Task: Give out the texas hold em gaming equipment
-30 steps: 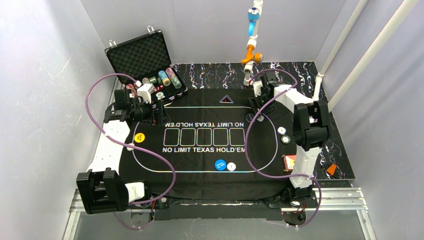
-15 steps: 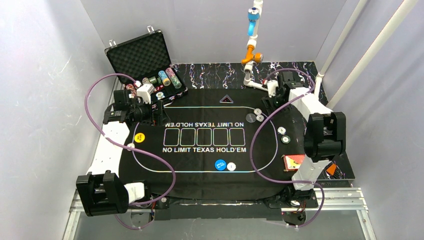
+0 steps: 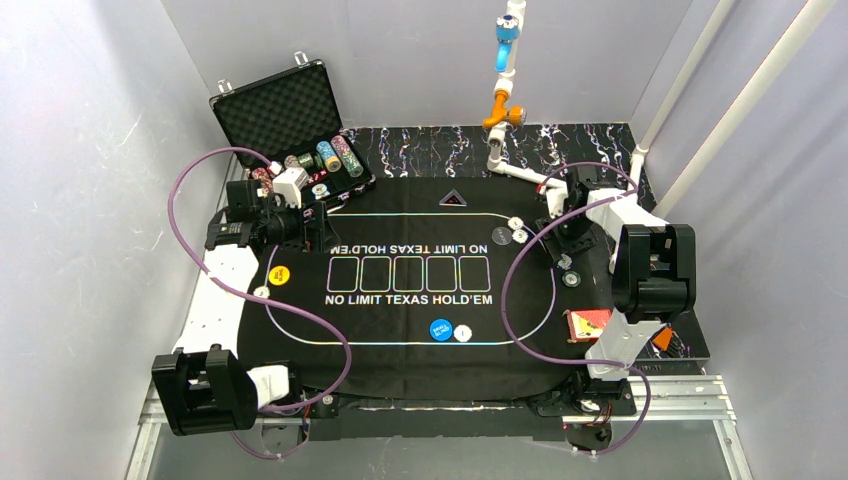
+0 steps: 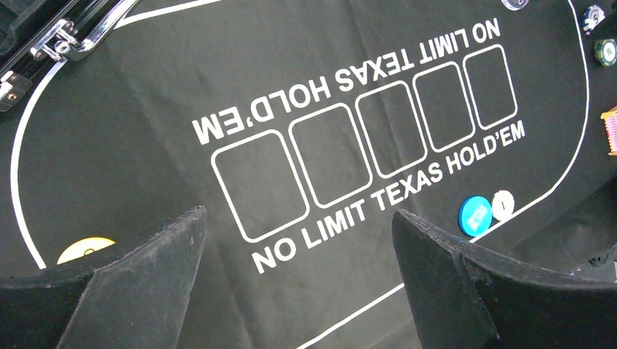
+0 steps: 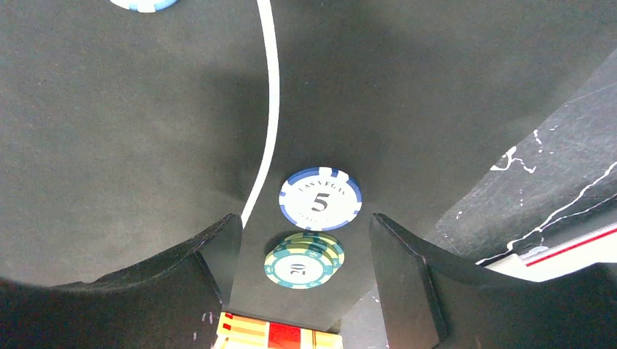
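Over the right side of the mat (image 3: pixel 400 355), the right jaws hang wide apart and empty at the end of the right arm (image 3: pixel 650 265). From the right wrist, a blue-and-white 5 chip (image 5: pixel 321 198) lies flat between the jaws, just beside the mat's white line. A green 20 stack (image 5: pixel 304 260) sits just beside that chip, toward the camera. The jaws touch neither one. Past the stack, at the bottom of that view, the edge of the deck (image 5: pixel 280 338) shows; from above it lies at the mat's right edge. Three more chips (image 3: pixel 515 230) lie close together near the far right curve of the line.

On the left arm (image 3: pixel 225 270), the left jaws are also wide and empty, above the mat's left end near the open case (image 3: pixel 285 110). Chip rows (image 3: pixel 335 155) stand in the case's tray.

A yellow button (image 3: pixel 280 274) rests inside the line at the left end. A blue button (image 3: pixel 441 329) and a white button (image 3: pixel 463 333) lie just beside each other by the near line, below the printed words. The mat covers most of the marbled counter (image 3: pixel 420 145).
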`<state>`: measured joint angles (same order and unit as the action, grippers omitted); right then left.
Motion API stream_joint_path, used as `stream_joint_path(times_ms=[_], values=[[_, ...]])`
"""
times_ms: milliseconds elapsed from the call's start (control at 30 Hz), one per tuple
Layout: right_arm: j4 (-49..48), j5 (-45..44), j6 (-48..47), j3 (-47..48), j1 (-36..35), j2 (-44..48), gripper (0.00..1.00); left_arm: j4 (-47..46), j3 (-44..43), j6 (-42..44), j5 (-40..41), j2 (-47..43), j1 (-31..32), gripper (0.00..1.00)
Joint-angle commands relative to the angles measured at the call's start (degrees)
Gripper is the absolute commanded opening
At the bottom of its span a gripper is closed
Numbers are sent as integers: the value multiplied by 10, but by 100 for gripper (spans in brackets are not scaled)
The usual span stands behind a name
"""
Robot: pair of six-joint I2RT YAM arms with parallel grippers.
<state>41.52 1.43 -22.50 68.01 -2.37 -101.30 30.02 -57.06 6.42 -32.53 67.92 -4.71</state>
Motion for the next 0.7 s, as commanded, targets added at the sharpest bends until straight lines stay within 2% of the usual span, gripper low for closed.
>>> stream_joint_path(times_ms=[0,433,667], values=[[-16,0,-6,-5,3,1,72,8,-9,6,-6,-13,-1,98],[-30,-9,-9,-10,12,-23,71,7,-7,6,-5,-9,-1,98],[-27,-3,-17,-24,18,-23,65,6,-9,4,-6,-7,0,98]])
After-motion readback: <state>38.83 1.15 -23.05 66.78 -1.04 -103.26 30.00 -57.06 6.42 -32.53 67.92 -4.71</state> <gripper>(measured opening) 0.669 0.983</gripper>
